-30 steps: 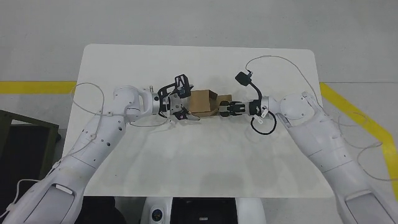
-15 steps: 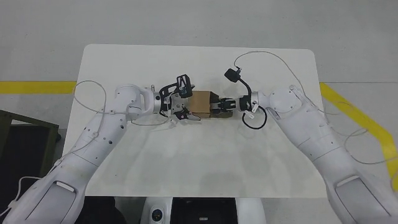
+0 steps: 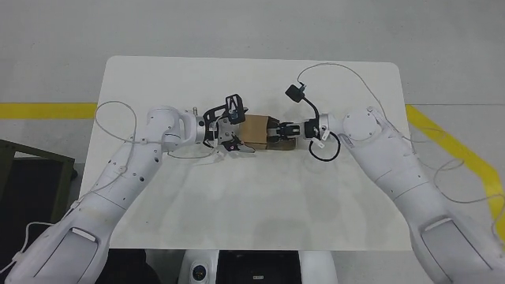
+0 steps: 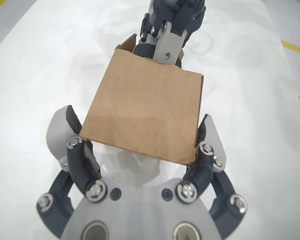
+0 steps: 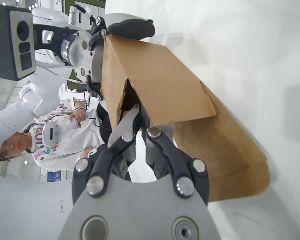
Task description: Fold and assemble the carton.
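top view: carton (image 3: pixel 252 130) over white table (image 3: pixel 316 197), grey floor (image 3: pixel 237 16) with yellow stripe (image 3: pixel 47 110).

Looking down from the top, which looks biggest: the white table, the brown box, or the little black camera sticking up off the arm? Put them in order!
Largest: table
Middle: carton
Smallest: black camera
None of these look close in size.

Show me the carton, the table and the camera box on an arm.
carton (image 4: pixel 145 108): left wrist view, middle of its top panel.
table (image 3: pixel 252 205): top view, bare white surface near the front edge.
camera box (image 5: pixel 22 41): right wrist view, its grey front face.
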`<state>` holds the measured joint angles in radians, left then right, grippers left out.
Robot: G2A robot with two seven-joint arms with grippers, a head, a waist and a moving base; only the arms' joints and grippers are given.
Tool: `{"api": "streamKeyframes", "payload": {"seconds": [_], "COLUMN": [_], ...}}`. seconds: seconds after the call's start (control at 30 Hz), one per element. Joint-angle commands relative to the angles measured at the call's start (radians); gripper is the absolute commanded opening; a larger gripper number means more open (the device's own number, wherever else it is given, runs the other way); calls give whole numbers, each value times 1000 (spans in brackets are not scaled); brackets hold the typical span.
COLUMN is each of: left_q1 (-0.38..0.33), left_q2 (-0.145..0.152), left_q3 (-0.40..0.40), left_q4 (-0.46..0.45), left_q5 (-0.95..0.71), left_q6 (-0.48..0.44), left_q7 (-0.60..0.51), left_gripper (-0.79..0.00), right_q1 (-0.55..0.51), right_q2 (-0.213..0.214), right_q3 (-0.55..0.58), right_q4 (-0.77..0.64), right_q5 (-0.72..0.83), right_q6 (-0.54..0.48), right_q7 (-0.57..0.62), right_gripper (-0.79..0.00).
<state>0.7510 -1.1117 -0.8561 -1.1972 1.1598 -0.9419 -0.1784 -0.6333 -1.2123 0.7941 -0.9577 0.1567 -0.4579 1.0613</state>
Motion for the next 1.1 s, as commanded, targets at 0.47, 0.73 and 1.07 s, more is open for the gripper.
{"api": "streamKeyframes", "payload": {"seconds": [0.47, 0.73, 1.07], "left_q1": [8, 12, 14], "left_q2": [1, 2, 1], "left_q3": [-14, -21, -25], "left_q4": [-9, -15, -19], "left_q5": [12, 15, 17], "left_q6": [-4, -7, -13], "left_q7": [4, 3, 1], "left_gripper": [0, 0, 0], "right_q1": [-25, 20, 38], "right_q2": [44, 17, -17], "right_q3": [99, 47, -6], "right_q4": [-38, 21, 54], "right_q5": [-81, -69, -22], "right_q6": [43, 33, 14], "right_q7": [-12, 31, 56], "right_gripper": [-785, -785, -785]}}
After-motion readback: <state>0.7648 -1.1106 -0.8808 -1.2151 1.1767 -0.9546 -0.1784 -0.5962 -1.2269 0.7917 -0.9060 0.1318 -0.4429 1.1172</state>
